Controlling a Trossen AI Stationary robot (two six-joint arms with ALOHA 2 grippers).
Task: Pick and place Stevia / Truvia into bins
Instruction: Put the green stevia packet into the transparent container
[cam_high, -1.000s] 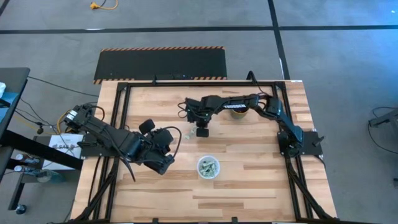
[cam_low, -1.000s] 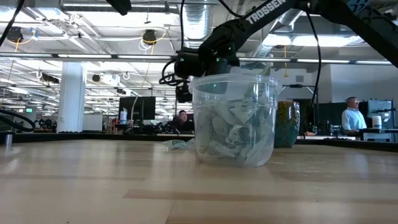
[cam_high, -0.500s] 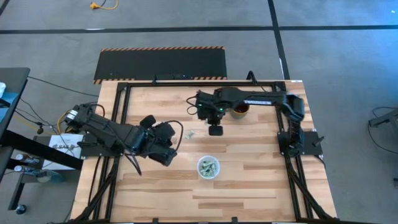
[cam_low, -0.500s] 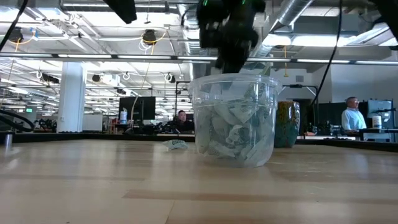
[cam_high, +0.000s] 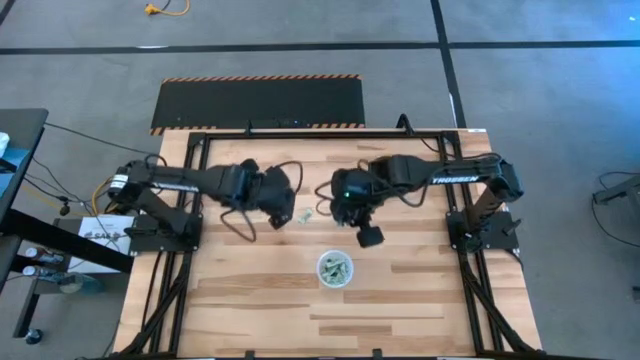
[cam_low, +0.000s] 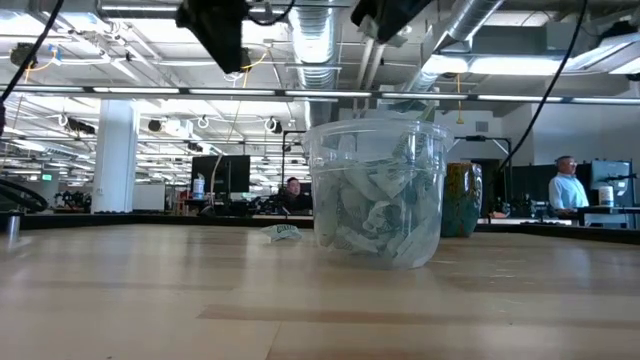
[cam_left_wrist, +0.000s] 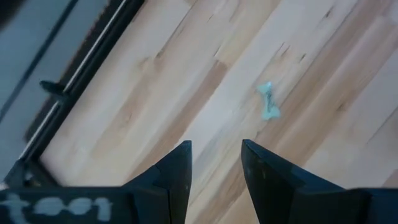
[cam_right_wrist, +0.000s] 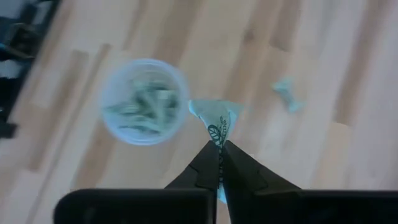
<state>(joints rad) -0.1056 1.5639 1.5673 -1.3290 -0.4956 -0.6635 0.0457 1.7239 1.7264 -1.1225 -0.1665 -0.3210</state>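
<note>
- The right hand (cam_high: 369, 236) hangs above the bench (cam_high: 420, 300), just to the far-right of the clear cup (cam_high: 335, 270) and not touching it. Its fingers are pressed together on one green and white sachet (cam_right_wrist: 213, 118), which sticks out past the fingertips.
- In the right wrist view the cup (cam_right_wrist: 145, 101) lies beside the held sachet, a little apart from it, and it is filled with crumpled sachets (cam_right_wrist: 146, 102).
- The left hand (cam_high: 283, 208) is over the far-left part of the bench, near its middle line. Its two fingers (cam_left_wrist: 174, 171) stand partly open with bare wood between them, and they hold nothing.
- One loose sachet (cam_high: 306, 215) lies flat on the bench between the two hands, just beside the left hand and well apart from the cup.
- The cup stands in the near half of the bench, with free wood all around it and to the near edge.
- In the low view the cup (cam_low: 377, 190) is upright, and the loose sachet (cam_low: 285, 232) is behind it to the left.
</note>
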